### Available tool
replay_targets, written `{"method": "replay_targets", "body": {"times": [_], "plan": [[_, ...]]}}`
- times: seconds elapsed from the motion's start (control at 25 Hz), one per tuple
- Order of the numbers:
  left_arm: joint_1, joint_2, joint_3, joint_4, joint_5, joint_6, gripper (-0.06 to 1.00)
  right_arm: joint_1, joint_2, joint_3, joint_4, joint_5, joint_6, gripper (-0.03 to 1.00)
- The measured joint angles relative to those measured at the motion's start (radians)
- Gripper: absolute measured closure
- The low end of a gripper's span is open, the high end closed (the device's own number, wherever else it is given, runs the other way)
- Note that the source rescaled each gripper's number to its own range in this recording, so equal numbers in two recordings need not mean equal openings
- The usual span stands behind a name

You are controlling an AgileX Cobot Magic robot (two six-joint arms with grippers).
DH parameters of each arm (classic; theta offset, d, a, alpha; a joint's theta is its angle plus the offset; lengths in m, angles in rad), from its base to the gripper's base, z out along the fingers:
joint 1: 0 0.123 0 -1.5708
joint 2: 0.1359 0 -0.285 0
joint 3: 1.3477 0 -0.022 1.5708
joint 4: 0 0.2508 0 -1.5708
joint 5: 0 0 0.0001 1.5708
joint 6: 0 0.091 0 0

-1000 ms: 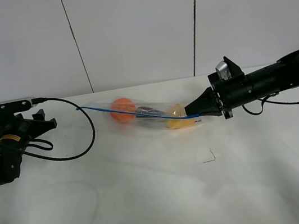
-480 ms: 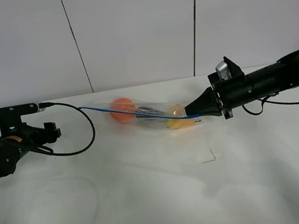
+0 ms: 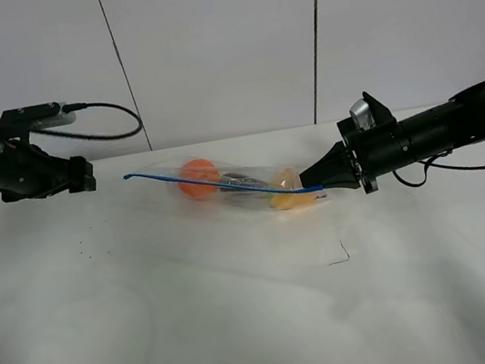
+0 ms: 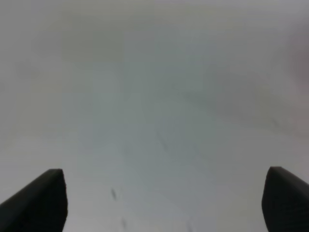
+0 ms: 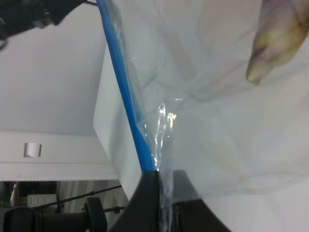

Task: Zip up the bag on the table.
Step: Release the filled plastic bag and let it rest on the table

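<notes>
The clear bag [image 3: 239, 186] lies on the white table [image 3: 247, 329], with orange [image 3: 197, 176] and yellow produce [image 3: 288, 199] inside. Its blue zip strip [image 3: 225, 185] runs from the far left end to my right gripper [image 3: 323, 180], which is shut on the strip's right end. The right wrist view shows the pinched strip [image 5: 126, 92] and crinkly plastic [image 5: 203, 96] between the closed fingertips [image 5: 150, 188]. My left gripper [image 3: 85, 176] hovers to the left of the bag, apart from it. In the left wrist view it is open [image 4: 165, 170] over bare table, its fingers [image 4: 43, 198] wide apart.
A small dark mark [image 3: 339, 255] and a few dark specks [image 3: 88, 254] lie on the table. The left arm's black cable [image 3: 111, 110] loops in the air at the back left. A white panelled wall [image 3: 221, 47] stands behind the table.
My left arm has swung back above the table at the left edge, taking its cable with it. The right gripper and the bag have not moved.
</notes>
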Motion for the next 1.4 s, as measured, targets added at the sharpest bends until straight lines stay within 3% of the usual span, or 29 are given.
{"method": "replay_targets", "body": {"times": [0.12, 0.24, 0.6, 0.88, 1.08, 1.4], "plan": [[0.0, 0.013, -0.135, 0.002, 0.28, -0.03, -0.06, 0.0, 0.0, 0.0, 0.0, 0.0, 0.0, 0.96], [0.0, 0.013, -0.22, 0.005, 0.454, -0.069, -0.06, 0.0, 0.0, 0.0, 0.0, 0.0, 0.0, 0.96], [0.0, 0.013, -0.306, 0.008, 0.781, -0.127, -0.06, 0.0, 0.0, 0.0, 0.0, 0.0, 0.0, 0.96], [0.0, -0.03, -0.286, 0.017, 0.799, -0.242, -0.06, 0.0, 0.0, 0.0, 0.0, 0.0, 0.0, 0.96], [0.0, -0.172, -0.226, 0.102, 0.8, -0.197, -0.06, 0.0, 0.0, 0.0, 0.0, 0.0, 0.0, 0.96], [0.0, -0.535, 0.055, 0.134, 0.801, -0.185, -0.06, 0.0, 0.0, 0.0, -0.005, 0.0, 0.0, 0.96]]}}
